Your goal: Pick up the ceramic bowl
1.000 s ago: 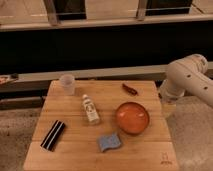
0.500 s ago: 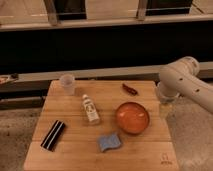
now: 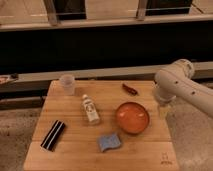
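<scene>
Approach step: my gripper (image 3: 163,109), wide open and empty, hangs at the wooden table's (image 3: 75,152) right edge beside the ceramic bowl (image 3: 133,118); next, likely, straddle its rim.

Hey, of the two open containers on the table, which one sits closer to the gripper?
The orange-red ceramic bowl, wide and shallow, next to the gripper at the right edge of the table. The small translucent cup stands at the far-left corner.

The gripper (image 3: 163,109) hangs at the table's (image 3: 75,155) right edge, fingers apart and empty, just beside the orange bowl (image 3: 133,118). A blue sponge (image 3: 109,142) lies near the bowl; a small bottle (image 3: 90,109) lies further left.
</scene>
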Controlling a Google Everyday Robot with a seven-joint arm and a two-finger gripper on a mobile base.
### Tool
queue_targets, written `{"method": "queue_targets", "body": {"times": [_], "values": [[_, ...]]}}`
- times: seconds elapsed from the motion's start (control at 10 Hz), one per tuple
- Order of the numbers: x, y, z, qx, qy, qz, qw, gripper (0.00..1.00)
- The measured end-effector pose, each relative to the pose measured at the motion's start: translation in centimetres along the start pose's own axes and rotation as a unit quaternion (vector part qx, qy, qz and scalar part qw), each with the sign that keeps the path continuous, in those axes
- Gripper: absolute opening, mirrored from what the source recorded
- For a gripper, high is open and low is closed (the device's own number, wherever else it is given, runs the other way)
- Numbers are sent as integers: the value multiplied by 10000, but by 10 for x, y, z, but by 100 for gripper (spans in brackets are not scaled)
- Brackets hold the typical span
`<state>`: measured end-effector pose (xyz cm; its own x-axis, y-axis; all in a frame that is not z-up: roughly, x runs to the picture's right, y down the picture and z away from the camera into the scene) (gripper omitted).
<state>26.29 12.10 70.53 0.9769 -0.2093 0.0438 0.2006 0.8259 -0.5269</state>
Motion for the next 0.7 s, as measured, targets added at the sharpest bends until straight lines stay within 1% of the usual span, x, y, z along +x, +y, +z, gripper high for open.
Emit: {"method": "queue_targets", "body": {"times": [0.2,0.5,0.7], "values": [[-4,-2,3,25,30,-286,9996,80],[-6,-1,7,46,52,-603,9982,80],[-7,1,12,64,61,-927,9957,80]]}}
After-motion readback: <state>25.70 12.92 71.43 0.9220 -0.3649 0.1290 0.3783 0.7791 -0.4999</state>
